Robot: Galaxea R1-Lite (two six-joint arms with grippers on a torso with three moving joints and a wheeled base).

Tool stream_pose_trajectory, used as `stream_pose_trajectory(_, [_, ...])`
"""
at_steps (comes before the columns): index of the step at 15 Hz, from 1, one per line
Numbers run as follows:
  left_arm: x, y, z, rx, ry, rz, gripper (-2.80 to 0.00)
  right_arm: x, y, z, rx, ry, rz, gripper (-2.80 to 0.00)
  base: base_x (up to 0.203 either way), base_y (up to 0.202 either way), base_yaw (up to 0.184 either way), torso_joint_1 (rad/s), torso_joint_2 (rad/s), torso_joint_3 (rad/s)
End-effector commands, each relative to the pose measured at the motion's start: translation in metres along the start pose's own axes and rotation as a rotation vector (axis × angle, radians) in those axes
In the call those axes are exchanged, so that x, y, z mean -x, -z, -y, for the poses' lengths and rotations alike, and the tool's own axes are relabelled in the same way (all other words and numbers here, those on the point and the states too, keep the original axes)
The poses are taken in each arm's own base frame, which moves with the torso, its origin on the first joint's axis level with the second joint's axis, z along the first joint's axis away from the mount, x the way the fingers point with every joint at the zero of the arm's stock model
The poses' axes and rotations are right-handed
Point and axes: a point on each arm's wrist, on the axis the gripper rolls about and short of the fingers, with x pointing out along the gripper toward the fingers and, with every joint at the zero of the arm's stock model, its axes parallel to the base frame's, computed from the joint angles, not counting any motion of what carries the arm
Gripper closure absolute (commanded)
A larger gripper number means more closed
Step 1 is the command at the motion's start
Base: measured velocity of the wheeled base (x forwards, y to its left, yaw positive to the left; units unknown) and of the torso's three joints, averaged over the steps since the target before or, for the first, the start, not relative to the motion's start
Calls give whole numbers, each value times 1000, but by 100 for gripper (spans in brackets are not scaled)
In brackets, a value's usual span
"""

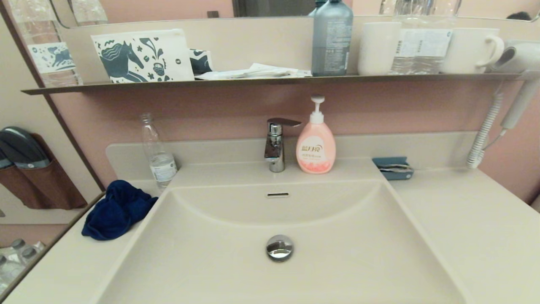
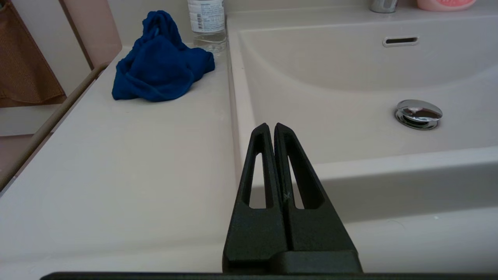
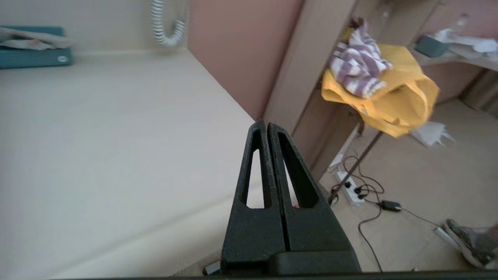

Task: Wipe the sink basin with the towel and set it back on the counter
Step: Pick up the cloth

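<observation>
Lying crumpled on counter [image 1: 464,236], towel [image 1: 118,210], beside sink basin [image 1: 211,253]

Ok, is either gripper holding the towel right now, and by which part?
Neither. The left gripper and right gripper both have their fingers shut on nothing. The blue towel lies bunched on the counter, left of the sink basin.
</observation>
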Motion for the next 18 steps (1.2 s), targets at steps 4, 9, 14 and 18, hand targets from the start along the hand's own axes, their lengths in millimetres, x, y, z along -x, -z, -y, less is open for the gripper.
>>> stream_pose_trajectory(4, [0,0,0,0,0,-1,0,13,33,0,-25,-4,46,0,0,0,0,0,0,0])
stream_pose_trajectory(9, [0,0,0,0,0,-1,0,13,65,-10,-104,-101,77,0,0,0,0,0,0,0])
stream_pose_trajectory(14, [0,0,0,0,0,-1,0,9,73,-19,-276,-290,59,0,0,0,0,0,0,0])
stream_pose_trajectory(18, [0,0,0,0,0,-1,0,2,84,-30,-270,-451,87,0,0,0,0,0,0,0])
